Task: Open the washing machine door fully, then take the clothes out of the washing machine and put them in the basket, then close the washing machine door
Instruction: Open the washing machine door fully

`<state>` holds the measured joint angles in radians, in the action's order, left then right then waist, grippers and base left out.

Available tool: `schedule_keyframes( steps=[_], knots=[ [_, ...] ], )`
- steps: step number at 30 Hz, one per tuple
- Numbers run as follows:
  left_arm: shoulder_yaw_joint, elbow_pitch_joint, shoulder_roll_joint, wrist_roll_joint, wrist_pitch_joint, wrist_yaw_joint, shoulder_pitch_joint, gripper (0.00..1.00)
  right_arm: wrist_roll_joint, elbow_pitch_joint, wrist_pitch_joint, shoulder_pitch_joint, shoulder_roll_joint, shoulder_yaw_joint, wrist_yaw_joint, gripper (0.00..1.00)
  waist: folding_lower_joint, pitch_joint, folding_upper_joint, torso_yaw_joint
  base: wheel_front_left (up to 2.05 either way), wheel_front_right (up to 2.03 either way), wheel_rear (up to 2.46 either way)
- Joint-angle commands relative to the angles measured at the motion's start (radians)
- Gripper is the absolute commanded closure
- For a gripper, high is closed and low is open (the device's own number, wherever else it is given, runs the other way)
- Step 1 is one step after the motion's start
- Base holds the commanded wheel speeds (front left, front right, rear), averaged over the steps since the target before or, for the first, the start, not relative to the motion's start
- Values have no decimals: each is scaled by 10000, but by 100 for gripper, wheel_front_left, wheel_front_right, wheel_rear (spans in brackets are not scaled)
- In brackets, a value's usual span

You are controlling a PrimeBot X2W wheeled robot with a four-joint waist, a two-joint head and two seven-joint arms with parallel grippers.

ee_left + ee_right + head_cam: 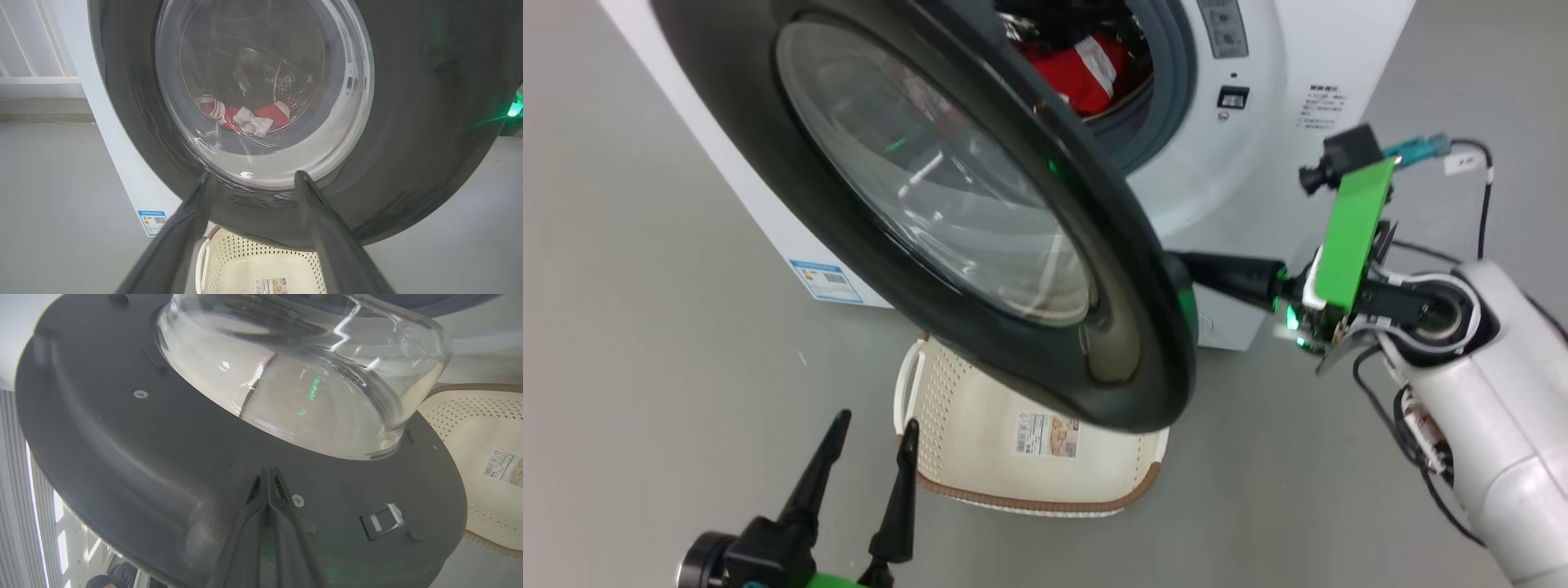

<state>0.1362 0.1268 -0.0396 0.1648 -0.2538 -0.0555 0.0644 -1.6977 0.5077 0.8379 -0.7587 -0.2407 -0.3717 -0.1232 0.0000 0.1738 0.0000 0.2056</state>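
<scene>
While the round, black-rimmed glass washing machine door (pixel 980 245) hangs partly open over the cream plastic basket (pixel 980 445), the right end effector (pixel 268 472), fingers pressed together, meets its inner face. The left end effector (pixel 874 423), spread wide, sits beside the basket. Red-and-white clothes (pixel 1082 69) lie inside the white washing machine (pixel 1258 57).

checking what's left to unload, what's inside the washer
Red and white clothes lie inside the washer. The part-open door covers part of the opening in the head view, so more may be hidden.

No text legible — blue label (pixel 827 282) on washing machine (pixel 1241 212); sticker (pixel 1048 434) in basket (pixel 943 384).
</scene>
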Motion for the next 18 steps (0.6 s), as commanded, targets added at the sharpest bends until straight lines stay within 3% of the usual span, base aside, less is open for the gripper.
schedule_keyframes(
  steps=[1,18],
  knots=[
    [-259,-288,-106,-156,-80,-32,-70,0,-66,-443,100,305,189,-119,-75,100,0,-244,0,165,0,0,0],
    [-173,-504,-106,97,-80,209,-702,0,-2,-1459,288,2035,826,-503,-75,100,0,-788,0,1234,0,0,0]
  ],
)
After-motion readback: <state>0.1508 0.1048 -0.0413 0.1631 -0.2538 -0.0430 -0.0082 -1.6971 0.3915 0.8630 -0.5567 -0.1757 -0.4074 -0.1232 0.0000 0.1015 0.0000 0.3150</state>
